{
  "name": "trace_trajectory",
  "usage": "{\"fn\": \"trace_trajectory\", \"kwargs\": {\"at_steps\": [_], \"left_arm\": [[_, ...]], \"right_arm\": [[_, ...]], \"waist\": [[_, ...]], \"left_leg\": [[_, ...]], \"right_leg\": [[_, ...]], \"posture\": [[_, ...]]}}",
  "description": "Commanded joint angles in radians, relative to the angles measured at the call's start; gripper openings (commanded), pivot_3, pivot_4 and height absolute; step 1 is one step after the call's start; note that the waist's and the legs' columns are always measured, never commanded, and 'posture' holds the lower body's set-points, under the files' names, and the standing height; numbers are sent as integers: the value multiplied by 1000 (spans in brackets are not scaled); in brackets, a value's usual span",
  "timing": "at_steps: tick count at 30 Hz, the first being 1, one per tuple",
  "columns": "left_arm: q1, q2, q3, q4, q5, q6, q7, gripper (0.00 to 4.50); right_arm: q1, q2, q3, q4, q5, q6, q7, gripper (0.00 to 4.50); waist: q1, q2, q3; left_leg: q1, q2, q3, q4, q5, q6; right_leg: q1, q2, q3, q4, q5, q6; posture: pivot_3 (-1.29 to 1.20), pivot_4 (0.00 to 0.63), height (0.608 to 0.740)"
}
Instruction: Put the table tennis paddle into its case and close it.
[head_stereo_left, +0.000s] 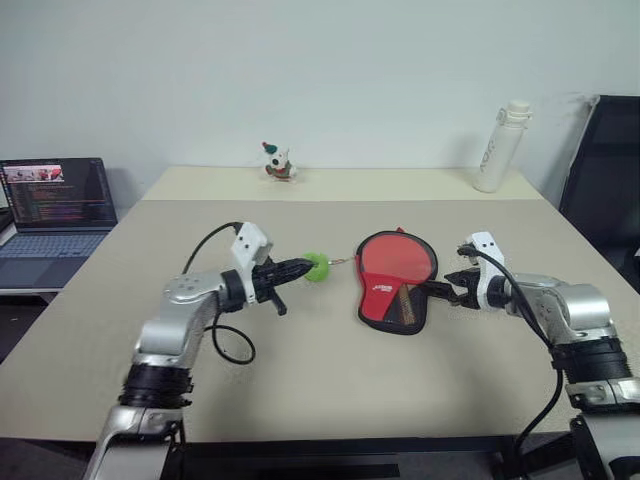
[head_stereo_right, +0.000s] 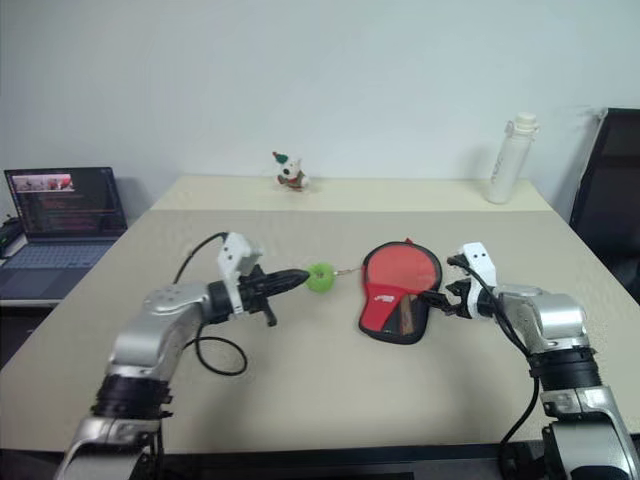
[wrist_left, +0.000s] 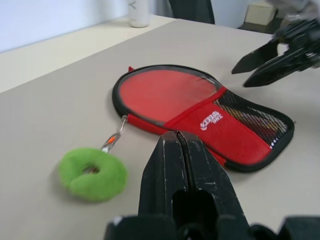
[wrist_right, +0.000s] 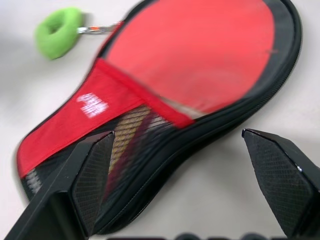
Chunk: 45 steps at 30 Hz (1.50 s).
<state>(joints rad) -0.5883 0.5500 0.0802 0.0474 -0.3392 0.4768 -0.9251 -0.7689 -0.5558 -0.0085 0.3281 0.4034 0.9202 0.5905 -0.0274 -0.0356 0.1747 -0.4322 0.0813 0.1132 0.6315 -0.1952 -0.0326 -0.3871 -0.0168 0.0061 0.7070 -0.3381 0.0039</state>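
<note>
Paddle-shaped soft fabric case (head_stereo_left: 394, 281), red top with black mesh pocket, white logo and black zipper rim, lies flat near the middle of the beige counter (head_stereo_left: 330, 370). Through the mesh a light wooden handle of the table tennis paddle (wrist_right: 131, 131) shows; the red round area fills the wide end. A fuzzy green ring tag (head_stereo_left: 316, 266) on a short metal clip lies on the counter just beside the case's rim, on the robot's left.

Left pincer (head_stereo_left: 303, 268): black fingers pressed together, holding nothing, tips just beside the green tag.

Right pincer (head_stereo_left: 447, 288): fingers spread wide, empty, at the case's right edge near the mesh end; contact cannot be told.
</note>
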Motion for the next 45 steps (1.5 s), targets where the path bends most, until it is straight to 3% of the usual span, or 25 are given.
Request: {"fn": "trace_trajectory", "kwargs": {"at_steps": [1, 8, 18, 21, 30, 33, 34, 45], "left_arm": [[30, 28, 55, -105, -46, 43, 38, 33], [55, 44, 64, -143, -64, 64, 74, 33], [52, 52, 51, -140, -69, 57, 91, 33], [55, 56, 51, -141, -67, 56, 92, 0], [85, 82, 51, -144, -62, 48, 79, 0], [107, 102, 61, -145, -74, 46, 60, 0], [115, 111, 66, -147, -80, 45, 49, 0], [264, 249, 141, -264, -231, 83, -119, 0]], "right_arm": [[-55, 23, -5, 123, -55, -82, -14, 4500], [-107, 74, 10, 270, -107, -142, 27, 4500], [-102, 141, 61, 291, -149, -125, 90, 4500], [-98, 160, 72, 307, -172, -129, 84, 3876], [-114, 233, 69, 382, -203, -134, 80, 957], [-137, 265, 59, 398, -183, -109, 105, 168], [-144, 272, 57, 398, -176, -102, 117, 16], [-160, 363, 85, 212, -80, 94, 251, 16]], "waist": [[-2, 0, 0], [-4, 0, 0], [-19, -1, -1], [-25, -1, -1], [-35, -4, -3], [-41, -4, -3], [-43, -4, -3], [-69, -4, -3]], "left_leg": [[0, 0, 0, 0, 0, 0], [1, 0, 0, 1, 0, 0], [4, 0, 1, 1, 0, 0], [4, 1, 1, 1, 0, 0], [15, 1, 4, -1, 0, 0], [20, 1, 4, -2, -1, 0], [21, 1, 4, -2, -1, 0], [17, 8, 6, -5, -3, -5]], "right_leg": [[0, 0, 0, 0, 0, 0], [0, 0, 1, 3, 0, 0], [0, 1, 4, 6, 0, 0], [0, 1, 5, 6, 0, 0], [8, 2, 8, 6, 0, 0], [12, 2, 8, 6, 0, 0], [14, 2, 8, 6, 0, 0], [7, 8, 10, 5, -1, -2]], "posture": [[0, 150, 740], [0, 150, 740], [0, 150, 740], [0, 150, 740], [0, 150, 740], [0, 150, 740], [0, 150, 740], [0, 150, 740]]}}
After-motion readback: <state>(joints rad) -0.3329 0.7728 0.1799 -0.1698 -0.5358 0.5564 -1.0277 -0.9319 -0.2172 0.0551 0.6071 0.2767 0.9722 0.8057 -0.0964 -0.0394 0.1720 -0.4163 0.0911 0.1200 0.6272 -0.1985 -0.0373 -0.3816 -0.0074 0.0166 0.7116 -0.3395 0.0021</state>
